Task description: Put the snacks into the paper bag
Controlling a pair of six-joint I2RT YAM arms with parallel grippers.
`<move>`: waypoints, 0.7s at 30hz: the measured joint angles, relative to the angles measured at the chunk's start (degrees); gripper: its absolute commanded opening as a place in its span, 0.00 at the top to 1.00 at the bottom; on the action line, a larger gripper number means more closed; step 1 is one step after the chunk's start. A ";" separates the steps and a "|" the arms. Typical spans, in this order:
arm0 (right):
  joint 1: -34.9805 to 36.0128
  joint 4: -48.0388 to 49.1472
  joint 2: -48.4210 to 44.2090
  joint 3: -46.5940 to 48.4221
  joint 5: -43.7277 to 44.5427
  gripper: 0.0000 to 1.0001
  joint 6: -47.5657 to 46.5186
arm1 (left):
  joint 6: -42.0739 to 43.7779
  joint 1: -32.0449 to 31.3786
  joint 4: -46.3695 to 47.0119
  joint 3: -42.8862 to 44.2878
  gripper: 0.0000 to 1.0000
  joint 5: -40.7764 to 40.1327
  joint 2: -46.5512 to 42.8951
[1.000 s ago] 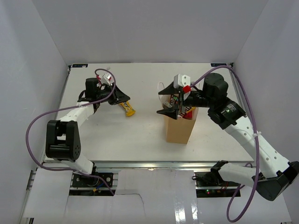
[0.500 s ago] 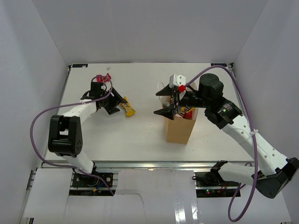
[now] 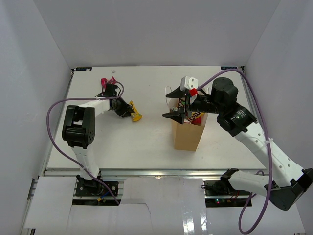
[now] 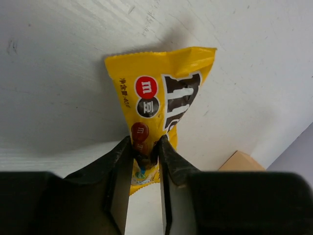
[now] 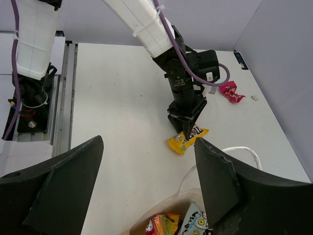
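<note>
Left hand [image 4: 145,152], wider a moment ago, pinches the yellow packet [image 4: 161,93]; right hand [image 3: 171,105] stays wide above the paper bag [image 3: 186,137].

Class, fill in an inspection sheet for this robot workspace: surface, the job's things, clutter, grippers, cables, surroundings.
Surface: white table, flat.
Job's things: paper bag upright, packets inside; yellow packet and pink-red packet on the table.
Clutter: small white speck near the back edge.
Grippers: left gripper shut on the yellow packet; right gripper open above the bag.
Cables: purple cable loops along each arm.
Surroundings: white walls.
</note>
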 measured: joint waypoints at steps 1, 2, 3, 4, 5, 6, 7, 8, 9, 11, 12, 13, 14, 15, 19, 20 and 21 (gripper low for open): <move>-0.15 0.02 -0.13 0.00 -0.02 0.19 0.00 | 0.17 0.00 0.09 0.07 0.73 0.20 0.20; -0.17 0.02 -0.24 0.00 -0.02 0.19 0.00 | 0.24 0.00 0.28 0.07 0.76 0.52 0.24; -0.22 0.02 -0.33 0.00 -0.02 0.19 0.00 | 0.59 0.00 0.72 0.07 0.80 1.09 0.24; -0.22 0.04 -0.37 0.00 -0.04 0.19 0.00 | 0.94 0.02 1.22 0.07 0.83 1.51 0.15; -0.22 0.04 -0.39 0.00 -0.04 0.19 0.00 | 1.33 0.02 1.79 0.07 0.87 1.95 0.13; -0.22 0.04 -0.42 0.00 -0.04 0.19 0.02 | 1.68 0.00 2.32 0.00 0.89 2.40 0.00; -0.22 0.04 -0.42 0.00 -0.07 0.19 0.02 | 2.32 0.00 3.39 -0.42 0.89 3.15 -0.33; -0.22 0.04 -0.42 -0.02 -0.09 0.19 0.04 | 2.82 0.00 4.24 -1.03 0.90 3.76 -1.03; -0.22 0.04 -0.42 -0.02 -0.09 0.19 0.07 | 3.52 0.00 5.25 -2.12 0.90 4.55 -2.16; -0.22 0.07 -0.42 -0.02 -0.26 0.19 0.17 | 4.87 0.00 7.21 -4.74 0.90 6.58 -5.35; -0.22 0.09 -0.42 -0.02 -0.35 0.19 0.35 | 5.60 0.00 8.90 -6.64 0.90 7.78 -7.61; -0.22 0.13 -0.39 -0.02 -0.44 0.19 0.59 | 6.19 0.00 9.99 -8.22 0.90 9.11 -9.79; -0.22 0.33 -0.39 -0.02 -0.50 0.20 1.38 | 6.64 0.00 11.82 -10.16 0.90 10.80 -12.35; -0.22 0.79 -0.33 -0.02 -0.59 0.20 2.16 | 7.21 0.00 14.69 -12.74 0.89 12.39 -15.19; -0.22 3.85 0.76 -0.11 -1.53 0.23 10.01 | 8.85 0.00 23.21 -21.64 0.89 20.24 -26.40; -0.22 4.98 1.33 -0.11 -1.90 0.24 12.90 | 9.42 0.00 24.96 -23.08 0.88 22.60 -28.55; -0.22 6.23 2.16 -0.13 -2.25 0.25 16.35 | 9.86 0.00 26.29 -24.04 0.88 24.37 -30.23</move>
